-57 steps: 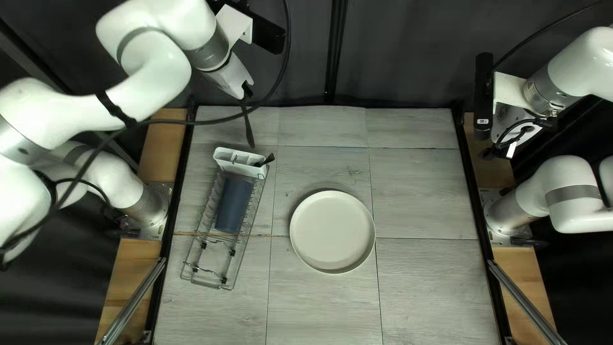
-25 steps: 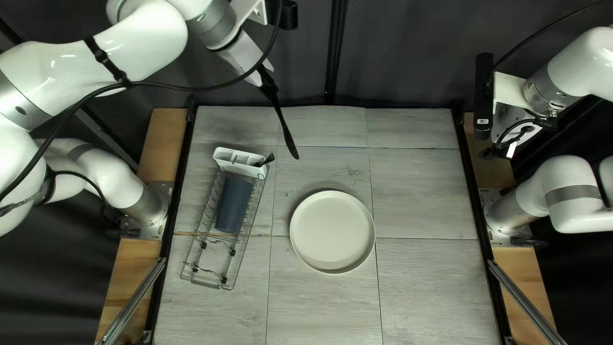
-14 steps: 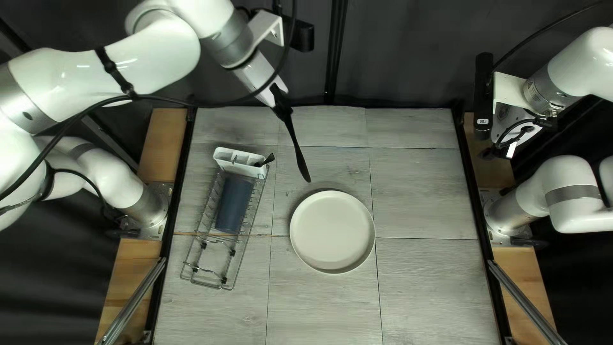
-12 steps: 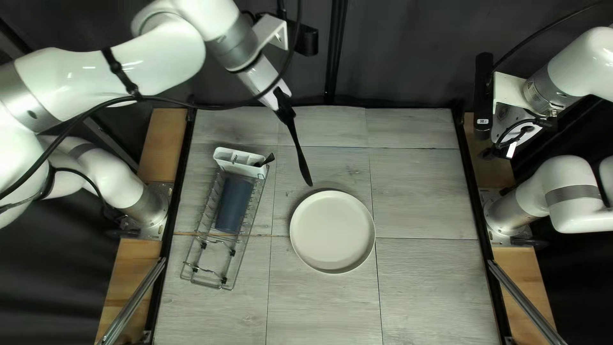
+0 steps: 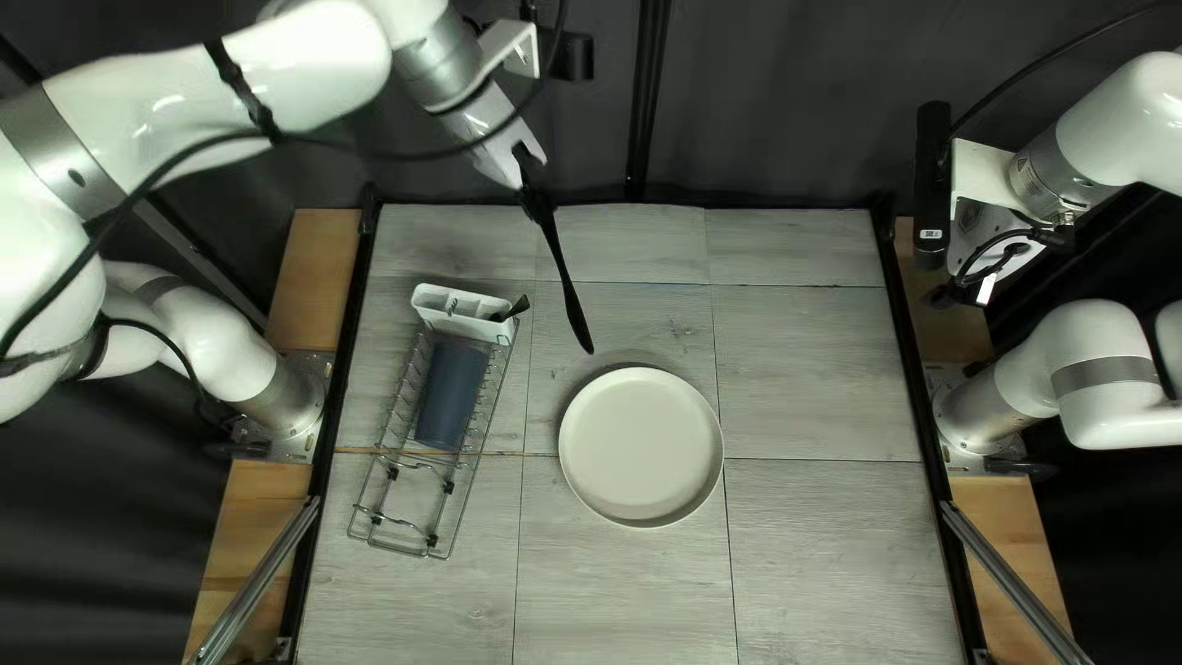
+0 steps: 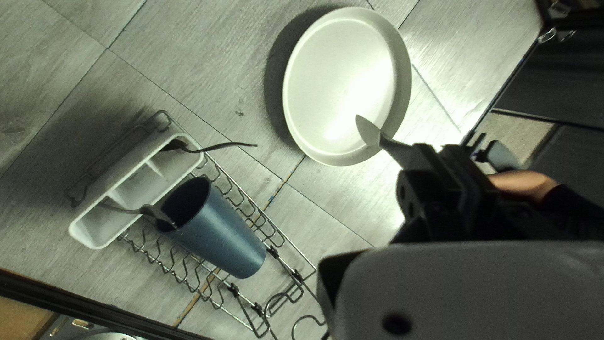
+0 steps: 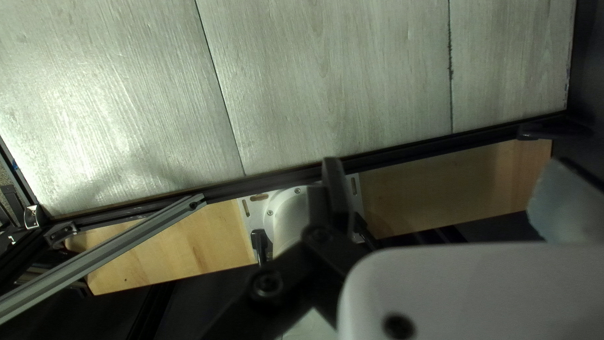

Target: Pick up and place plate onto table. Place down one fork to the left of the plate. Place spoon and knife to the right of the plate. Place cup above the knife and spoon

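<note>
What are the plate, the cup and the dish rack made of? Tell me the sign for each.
Plate: matte off-white with a soft sheen and no sharp glints. Likely plastic or matte ceramic; the look does not settle which.
Cup: dull dark blue, even colour, thin rim. Probably plastic.
Dish rack: thin, bent, shiny wire. Metal, likely chromed or steel.

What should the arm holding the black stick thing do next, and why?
Probably carry the black utensil across to the bare table right of the plate. The left gripper holds it high, its tip looks knife-like, and nothing lies there.
</note>
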`<state>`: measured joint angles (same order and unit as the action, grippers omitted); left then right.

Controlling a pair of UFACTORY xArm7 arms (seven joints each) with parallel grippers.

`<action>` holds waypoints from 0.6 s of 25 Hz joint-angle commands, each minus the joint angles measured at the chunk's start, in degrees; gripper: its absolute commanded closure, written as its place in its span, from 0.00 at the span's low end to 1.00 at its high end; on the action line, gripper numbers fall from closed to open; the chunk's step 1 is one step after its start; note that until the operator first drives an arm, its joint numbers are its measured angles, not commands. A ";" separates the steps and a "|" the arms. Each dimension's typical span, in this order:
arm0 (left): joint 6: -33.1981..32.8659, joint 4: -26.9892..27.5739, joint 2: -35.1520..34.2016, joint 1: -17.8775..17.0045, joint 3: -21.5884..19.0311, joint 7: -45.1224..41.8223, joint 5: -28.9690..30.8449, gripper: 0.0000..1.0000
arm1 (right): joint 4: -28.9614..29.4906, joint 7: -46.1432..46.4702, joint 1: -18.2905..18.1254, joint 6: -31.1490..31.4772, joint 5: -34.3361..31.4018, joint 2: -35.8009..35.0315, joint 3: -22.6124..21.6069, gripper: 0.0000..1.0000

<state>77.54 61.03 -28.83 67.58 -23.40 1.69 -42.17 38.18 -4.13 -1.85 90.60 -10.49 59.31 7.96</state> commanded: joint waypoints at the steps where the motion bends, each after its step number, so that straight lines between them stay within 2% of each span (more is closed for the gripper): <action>1: 1.01 -0.25 -0.20 0.52 2.25 0.17 -1.35 1.00 | 0.00 0.00 0.00 0.00 0.00 0.00 0.00 0.00; 8: 3.36 0.59 -0.04 1.68 6.16 1.12 -1.90 1.00 | 0.00 0.00 0.00 0.00 0.00 0.00 0.00 0.00; 15: 5.44 -2.86 -2.89 2.82 11.24 2.98 -3.60 1.00 | 0.00 0.00 0.00 0.00 0.00 0.00 0.00 0.00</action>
<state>82.58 59.40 -30.76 70.04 -13.44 4.23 -45.18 38.18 -4.13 -1.85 90.60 -10.49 59.31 7.96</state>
